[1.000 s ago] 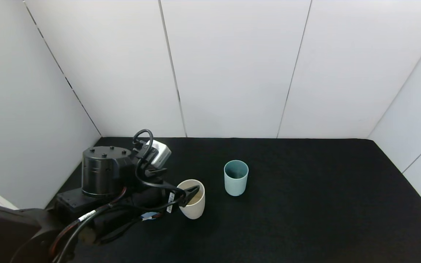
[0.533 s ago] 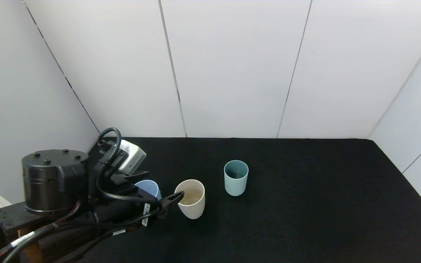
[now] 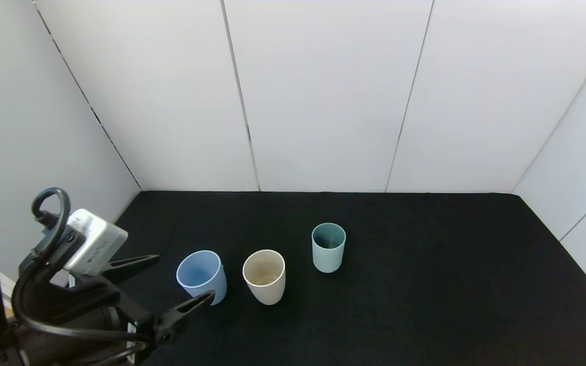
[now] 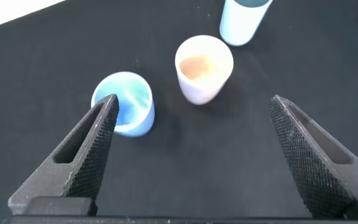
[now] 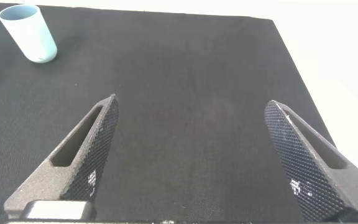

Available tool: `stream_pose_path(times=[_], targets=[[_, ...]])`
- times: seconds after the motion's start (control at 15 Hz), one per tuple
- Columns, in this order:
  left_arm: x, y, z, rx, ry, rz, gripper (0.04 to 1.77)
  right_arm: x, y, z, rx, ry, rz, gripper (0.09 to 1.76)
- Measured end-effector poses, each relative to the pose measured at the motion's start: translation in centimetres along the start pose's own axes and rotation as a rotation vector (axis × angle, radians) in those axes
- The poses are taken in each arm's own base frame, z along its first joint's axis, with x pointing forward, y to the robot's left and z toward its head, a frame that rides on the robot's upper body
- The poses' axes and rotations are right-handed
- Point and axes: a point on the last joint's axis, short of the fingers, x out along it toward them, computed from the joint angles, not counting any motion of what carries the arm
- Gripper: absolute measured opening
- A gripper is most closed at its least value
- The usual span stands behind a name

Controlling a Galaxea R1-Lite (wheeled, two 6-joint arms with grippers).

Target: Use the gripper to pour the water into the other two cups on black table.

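Left tool (image 3: 168, 290) spread wide, empty, just left of light blue cup (image 3: 200, 276). Beige cup (image 3: 264, 276) upright beyond it, rightward. Right tool (image 5: 191, 155) spread, idle.

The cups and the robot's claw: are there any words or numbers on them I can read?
Blue cup, beige cup, teal cup: plain, no writing.
Silver camera block above the left claw: faint print on its side, too small to read.
White label by the left claw's cables: too blurred to read.
Right claw: no writing visible.
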Motion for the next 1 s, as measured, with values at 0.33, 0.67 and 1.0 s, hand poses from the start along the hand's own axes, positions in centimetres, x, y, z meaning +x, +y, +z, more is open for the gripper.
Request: stream_pose_path(times=[0.33,0.67,1.0], targets=[[-3.7,0.2,-1.0,-0.004,-0.029,0.006,1.72,0.0,0.0,0.0,0.000,0.000,0.000,1.71],[-7.0,0.3,-2.6,-0.011,-0.066,0.015,1.72,0.0,0.0,0.0,0.000,0.000,0.000,1.71],[-9.3,0.9,-4.5,-0.039,-0.128,0.104,1.72,0.0,0.0,0.0,0.000,0.000,-0.001,1.71]])
